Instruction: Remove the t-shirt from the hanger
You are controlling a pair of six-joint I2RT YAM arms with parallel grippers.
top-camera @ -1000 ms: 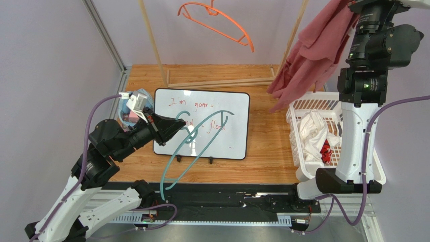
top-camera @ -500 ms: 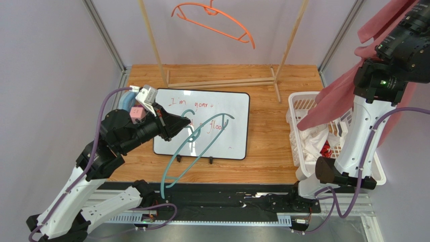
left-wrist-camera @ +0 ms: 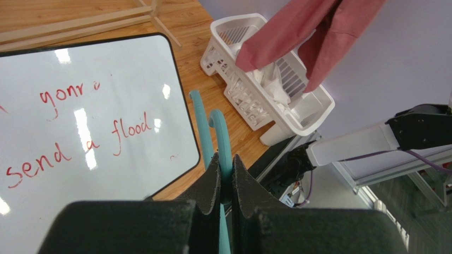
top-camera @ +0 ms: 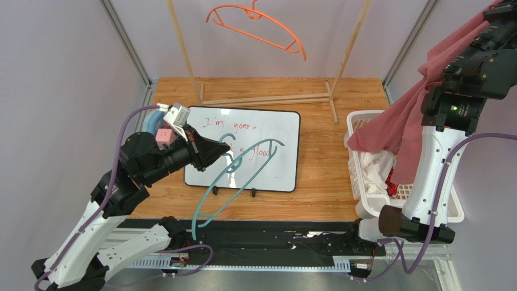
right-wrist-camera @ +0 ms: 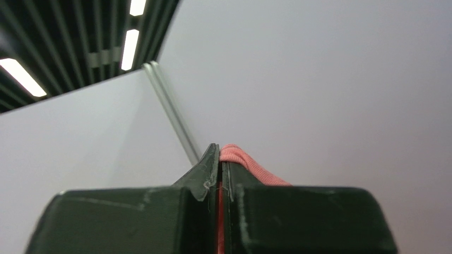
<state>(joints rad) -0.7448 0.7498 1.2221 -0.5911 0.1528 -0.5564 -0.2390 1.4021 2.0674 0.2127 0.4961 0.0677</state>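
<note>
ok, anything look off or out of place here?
Nothing damaged or spilled. The red t-shirt hangs from the raised right jaws, draped against that arm, its low end over the white basket. The bare teal hanger, pinched in the left jaws, tilts across the whiteboard.

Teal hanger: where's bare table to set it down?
Best: bare wood between the whiteboard's right edge and the white basket. Thinner strip between the whiteboard's far edge and the rack's base bars. Crowded: the basket, holding white cloth with the red t-shirt hanging over it; the whiteboard's left side, taken by the left arm.
</note>
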